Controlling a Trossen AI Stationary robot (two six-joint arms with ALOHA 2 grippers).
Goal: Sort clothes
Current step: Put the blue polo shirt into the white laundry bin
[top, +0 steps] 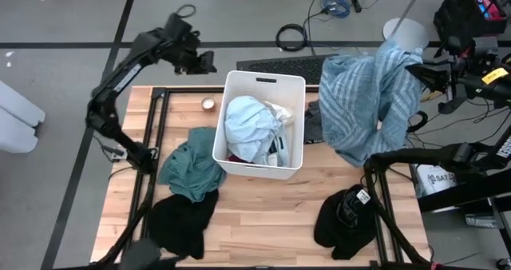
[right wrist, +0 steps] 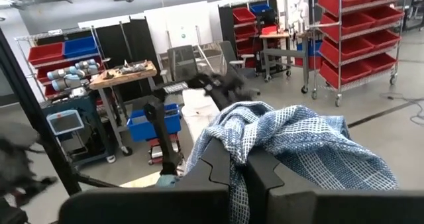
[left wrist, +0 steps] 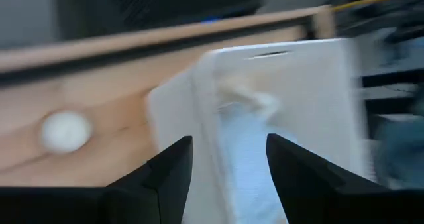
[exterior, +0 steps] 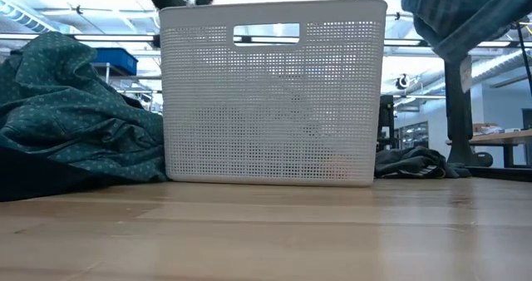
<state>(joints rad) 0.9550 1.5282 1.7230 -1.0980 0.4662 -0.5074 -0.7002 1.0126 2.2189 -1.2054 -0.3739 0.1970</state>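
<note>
A white bin (top: pixel 297 86) stands mid-table with light blue and white clothes (top: pixel 249 128) piled inside. My left gripper (left wrist: pixel 228 159) hovers open and holds nothing, above the bin's far left corner (top: pixel 209 62). Over the table's far right, a blue-white striped garment (top: pixel 369 102) hangs from my right gripper (right wrist: pixel 240 166), which is shut on it. A teal garment (top: pixel 192 168) lies against the bin's left wall. A black one (top: pixel 184 222) lies near the front left, another black one (top: pixel 345 218) at the front right. A dark grey one (top: pixel 313 125) lies right of the bin. My right gripper pinches a bunched fold of the striped garment (right wrist: pixel 233 143) between its two fingers, which point about level. The cloth spills over both fingers and hangs slack below them. In the low view its lower end (exterior: pixel 465 19) hangs well clear of the table.
A small round object (top: pixel 208 104) lies on the table left of the bin's far corner. Dark frame bars (top: pixel 150 142) run along the table's left side, and others (top: pixel 383 198) at the right. Bare wood (top: pixel 263 214) shows in front of the bin.
</note>
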